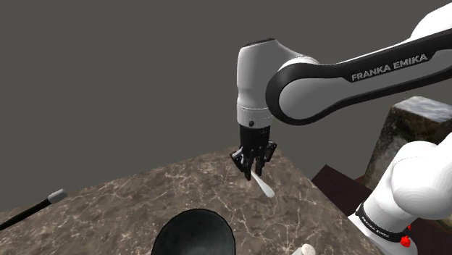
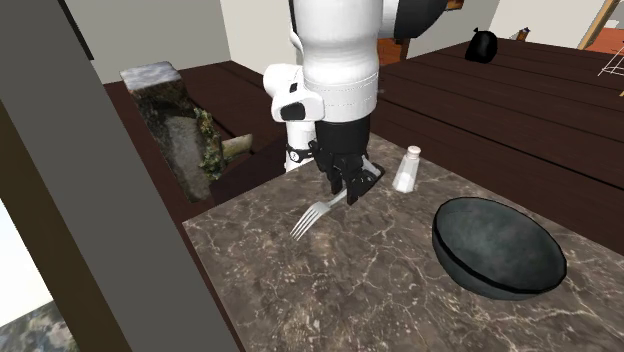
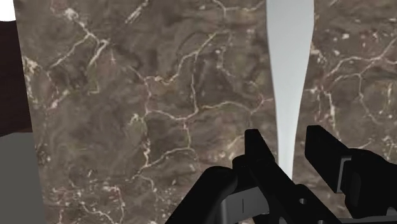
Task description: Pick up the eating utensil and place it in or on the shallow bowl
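One fork between the open fingers, not yet placed
Roughly half looked done: the gripper (image 2: pixel 350 190) was open around the pale fork (image 2: pixel 318 212) at its handle, near the bench (image 2: pixel 330 290) edge by the stand; gripping it and carrying it to the dark bowl (image 2: pixel 498 245), well apart, remained. The arm (image 1: pixel 391 69) read "FRANKA EMIKA"

White letters reading "FRANKA EMIKA" run along the dark band of the arm's (image 1: pixel 391 69) forearm link.
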You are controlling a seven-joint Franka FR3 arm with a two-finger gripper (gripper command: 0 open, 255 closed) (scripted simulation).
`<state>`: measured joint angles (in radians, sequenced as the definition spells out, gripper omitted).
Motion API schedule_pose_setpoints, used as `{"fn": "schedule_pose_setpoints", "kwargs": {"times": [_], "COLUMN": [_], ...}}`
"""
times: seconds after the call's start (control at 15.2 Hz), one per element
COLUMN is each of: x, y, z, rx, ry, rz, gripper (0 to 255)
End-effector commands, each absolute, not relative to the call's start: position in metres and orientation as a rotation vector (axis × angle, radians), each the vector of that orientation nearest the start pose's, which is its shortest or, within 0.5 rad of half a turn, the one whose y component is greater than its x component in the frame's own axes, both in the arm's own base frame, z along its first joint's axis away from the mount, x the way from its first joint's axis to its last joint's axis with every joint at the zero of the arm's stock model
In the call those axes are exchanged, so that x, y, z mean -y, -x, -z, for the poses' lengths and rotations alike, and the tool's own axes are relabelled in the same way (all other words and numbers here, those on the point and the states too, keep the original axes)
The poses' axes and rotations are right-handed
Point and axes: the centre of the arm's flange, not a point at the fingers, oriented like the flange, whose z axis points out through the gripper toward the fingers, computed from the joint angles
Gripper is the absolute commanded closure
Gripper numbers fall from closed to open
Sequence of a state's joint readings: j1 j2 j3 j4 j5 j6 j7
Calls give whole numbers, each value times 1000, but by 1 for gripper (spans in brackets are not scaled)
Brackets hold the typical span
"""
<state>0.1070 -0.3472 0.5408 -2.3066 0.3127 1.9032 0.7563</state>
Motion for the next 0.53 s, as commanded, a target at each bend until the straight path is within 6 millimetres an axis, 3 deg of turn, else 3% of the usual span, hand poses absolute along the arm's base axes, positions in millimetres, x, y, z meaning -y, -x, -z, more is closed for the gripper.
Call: {"fn": "schedule_pose_setpoints", "kwargs": {"times": [0.0, 0.46], "x": [-296, -296], "y": [-338, -338], "z": [-465, -502], "rx": [-403, -403], "ry": [3077, 3077], "rz": [-222, -222], "gripper": [255, 255]}}
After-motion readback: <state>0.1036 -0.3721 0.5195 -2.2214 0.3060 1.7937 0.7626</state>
